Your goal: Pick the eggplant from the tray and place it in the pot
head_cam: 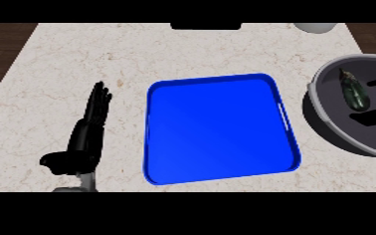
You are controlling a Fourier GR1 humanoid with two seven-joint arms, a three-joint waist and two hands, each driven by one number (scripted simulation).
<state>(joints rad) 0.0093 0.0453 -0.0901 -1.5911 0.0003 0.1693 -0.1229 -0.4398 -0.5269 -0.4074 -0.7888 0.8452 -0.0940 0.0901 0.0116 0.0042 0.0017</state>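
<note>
The fingers point(98, 99) of the left hand point(84, 139) are straight and lie close together, pointing toward the far edge of the counter point(81, 59). They hold nothing and do not curl around any object. The thumb sticks out to the left side near the wrist. This hand shows over the left part of the counter, near its front edge, and the grey forearm enters from below. Of the right hand, only black fingertips show at the right edge, over the pot.

Just to the right of the left hand, but apart from it, is the blue tray point(283, 114). It lies flat in the middle of the counter, slightly turned, with a low rim and a slot handle on its right side. Nothing lies inside it.

The eggplant point(353, 90) is dark and long, with a small stem at its far end. It lies inside the grey pot point(323, 77), which stands at the right edge of the counter, partly cut by the view.

At the far edge of the counter there is a black object point(206, 26), and near the far right corner a white round object point(317, 27).
</note>
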